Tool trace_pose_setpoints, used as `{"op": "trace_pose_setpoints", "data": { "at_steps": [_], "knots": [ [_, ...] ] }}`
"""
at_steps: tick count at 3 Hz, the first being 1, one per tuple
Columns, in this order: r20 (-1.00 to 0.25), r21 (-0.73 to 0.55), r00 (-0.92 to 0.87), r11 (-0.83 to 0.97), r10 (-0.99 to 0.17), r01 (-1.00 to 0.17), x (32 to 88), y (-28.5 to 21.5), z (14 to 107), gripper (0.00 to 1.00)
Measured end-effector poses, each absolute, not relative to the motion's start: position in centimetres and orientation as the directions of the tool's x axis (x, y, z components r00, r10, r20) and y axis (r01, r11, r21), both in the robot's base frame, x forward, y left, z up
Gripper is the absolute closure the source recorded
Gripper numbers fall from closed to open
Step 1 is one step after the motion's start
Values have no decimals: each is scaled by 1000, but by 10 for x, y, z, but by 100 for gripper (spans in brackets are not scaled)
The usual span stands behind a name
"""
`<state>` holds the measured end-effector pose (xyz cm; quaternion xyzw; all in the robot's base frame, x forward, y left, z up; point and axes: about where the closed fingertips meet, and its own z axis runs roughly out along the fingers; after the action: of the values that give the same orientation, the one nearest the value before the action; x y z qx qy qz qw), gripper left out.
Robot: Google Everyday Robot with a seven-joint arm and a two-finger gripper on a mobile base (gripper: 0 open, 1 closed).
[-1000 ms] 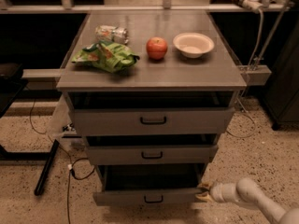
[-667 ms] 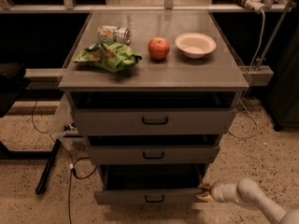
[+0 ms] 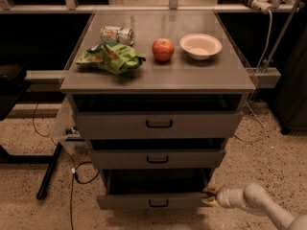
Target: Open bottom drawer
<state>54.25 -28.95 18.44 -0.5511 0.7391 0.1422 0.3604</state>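
The bottom drawer is the lowest and narrowest of three grey fronts, with a small black bar handle at its centre. It stands pulled out, and a dark gap shows above its front. My gripper comes in from the lower right on a pale arm. Its yellowish fingertips sit at the right end of the bottom drawer's front, touching or nearly touching that edge.
The cabinet top carries a green chip bag, a tipped can, a red apple and a white bowl. The middle drawer and top drawer also jut out slightly. Cables and a black bar lie on the floor to the left.
The view has shifted slightly, with the cabinet sitting a little further right in the frame. My gripper stays at the right end of the bottom drawer's front.
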Motion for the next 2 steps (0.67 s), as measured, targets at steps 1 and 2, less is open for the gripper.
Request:
{"op": "trace_pose_setpoints", "data": {
  "at_steps": [1, 2],
  "knots": [
    [-699, -176, -132, 348, -702, -921, 539, -286, 181, 12],
    [-688, -191, -68, 270, -723, -944, 511, -259, 165, 0]
  ]
}}
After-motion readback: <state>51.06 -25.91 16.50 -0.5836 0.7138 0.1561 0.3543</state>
